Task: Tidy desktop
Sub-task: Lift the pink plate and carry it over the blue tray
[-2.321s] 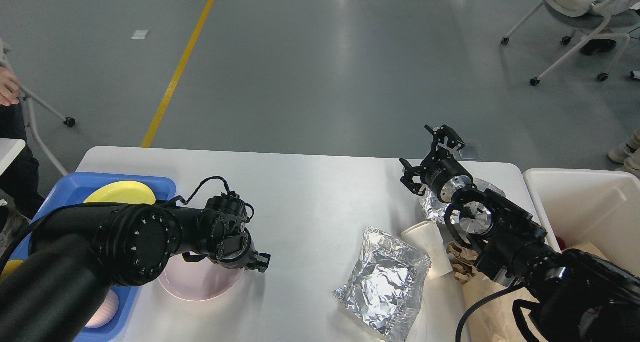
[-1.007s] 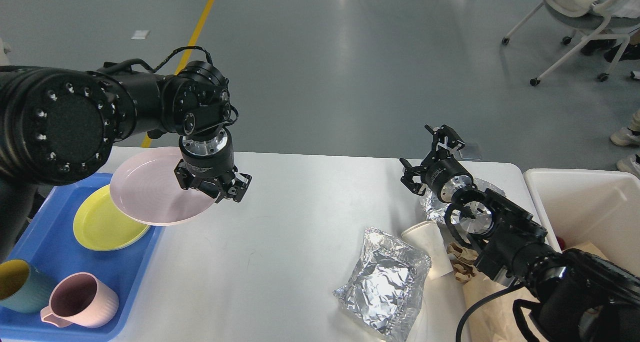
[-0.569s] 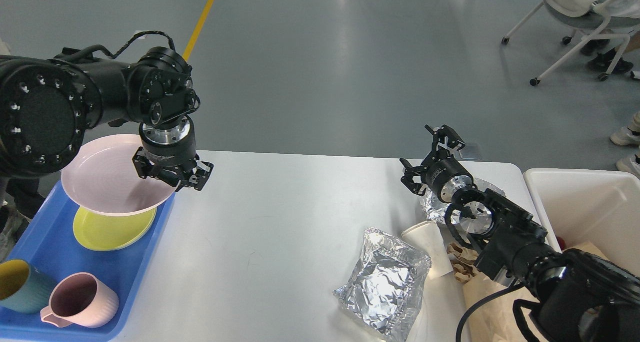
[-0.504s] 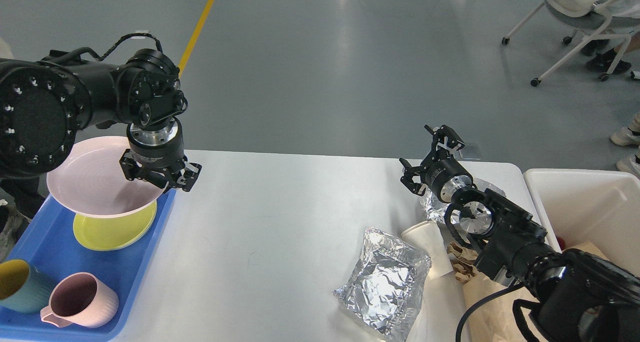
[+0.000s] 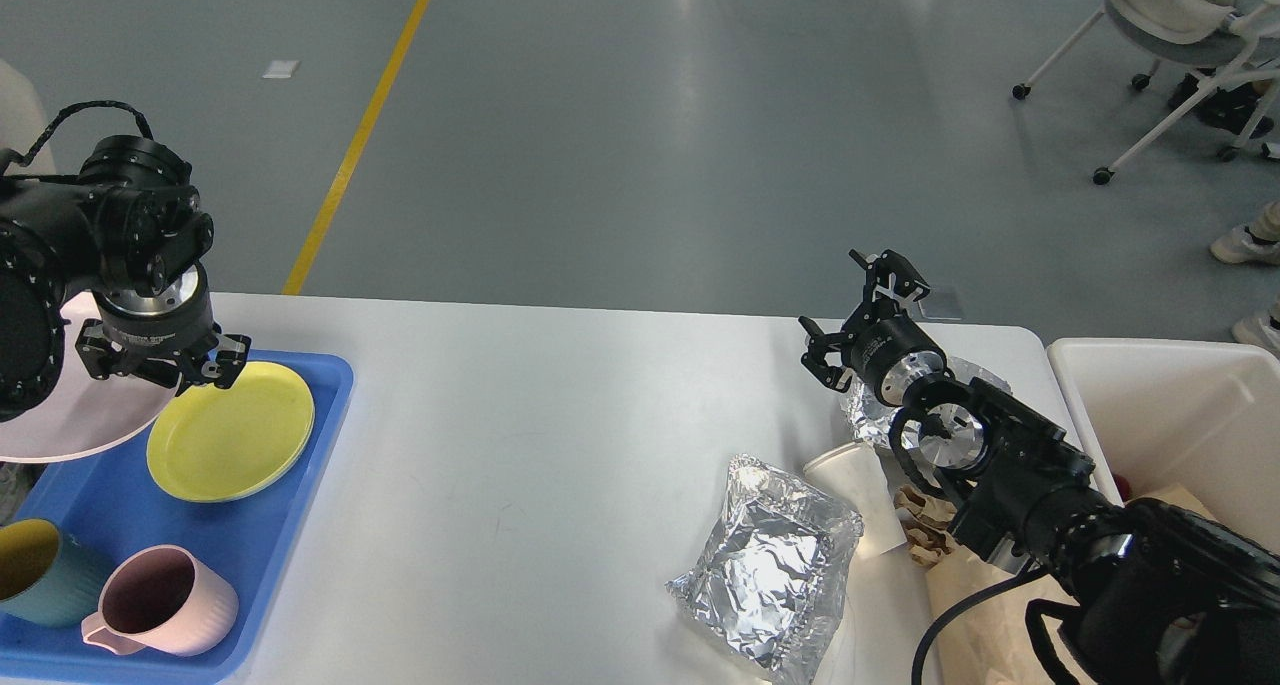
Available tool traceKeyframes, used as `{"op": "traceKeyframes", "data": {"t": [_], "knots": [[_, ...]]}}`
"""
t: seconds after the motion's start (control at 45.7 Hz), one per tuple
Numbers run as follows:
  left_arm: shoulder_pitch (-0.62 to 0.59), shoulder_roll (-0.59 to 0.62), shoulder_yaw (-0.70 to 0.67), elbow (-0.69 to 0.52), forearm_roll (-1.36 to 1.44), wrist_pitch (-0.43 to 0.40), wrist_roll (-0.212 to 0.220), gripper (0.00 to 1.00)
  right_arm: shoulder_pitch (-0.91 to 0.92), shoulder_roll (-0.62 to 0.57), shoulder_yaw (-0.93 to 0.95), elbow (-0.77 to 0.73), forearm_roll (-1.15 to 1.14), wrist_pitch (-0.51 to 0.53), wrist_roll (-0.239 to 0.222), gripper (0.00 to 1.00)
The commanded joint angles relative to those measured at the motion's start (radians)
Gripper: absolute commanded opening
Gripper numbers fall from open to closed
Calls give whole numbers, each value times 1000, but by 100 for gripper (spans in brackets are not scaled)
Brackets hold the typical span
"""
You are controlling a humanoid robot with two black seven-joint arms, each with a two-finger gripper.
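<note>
Your left gripper (image 5: 155,365) grips the pink plate (image 5: 70,420) over the blue tray (image 5: 290,525).

Your right gripper (image 5: 860,310), fingers spread wide and empty, hangs over the desktop (image 5: 560,435) near crumpled foil (image 5: 775,565), a paper cup (image 5: 860,490) and the white bin (image 5: 1170,405).

Large white rectangular desktop (image 5: 560,415): smooth, slightly glossy. Blue plastic tray (image 5: 120,510): smooth, satin sheen. Round yellow plate (image 5: 230,443): smooth, matt. Crumpled silver foil packet (image 5: 770,565): metallic, shiny, creased. Brown paper bag (image 5: 975,615): matt, wrinkled. White paper cup (image 5: 865,495): matt.
</note>
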Motion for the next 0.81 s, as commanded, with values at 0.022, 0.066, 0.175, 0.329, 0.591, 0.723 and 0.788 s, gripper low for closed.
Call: {"op": "traceKeyframes", "data": {"t": [0.022, 0.066, 0.175, 0.329, 0.591, 0.723, 0.788], "knots": [[93, 1, 2, 46, 2, 0, 0, 0, 0, 0, 0, 0, 0, 1, 0, 100], [110, -2, 2, 49, 2, 0, 0, 0, 0, 0, 0, 0, 0, 1, 0, 100], [131, -12, 2, 51, 2, 0, -1, 0, 0, 0, 0, 0, 0, 1, 0, 100], [135, -28, -4, 51, 2, 0, -1, 0, 0, 0, 0, 0, 0, 1, 0, 100], [130, -119, 0, 54, 2, 13, 0, 0, 0, 1, 0, 0, 0, 1, 0, 100], [135, -166, 2, 62, 2, 113, 2, 1, 0, 1, 0, 0, 0, -1, 0, 100], [145, -185, 2, 85, 2, 164, 14, 1, 0, 0, 0, 0, 0, 1, 0, 100]]}}
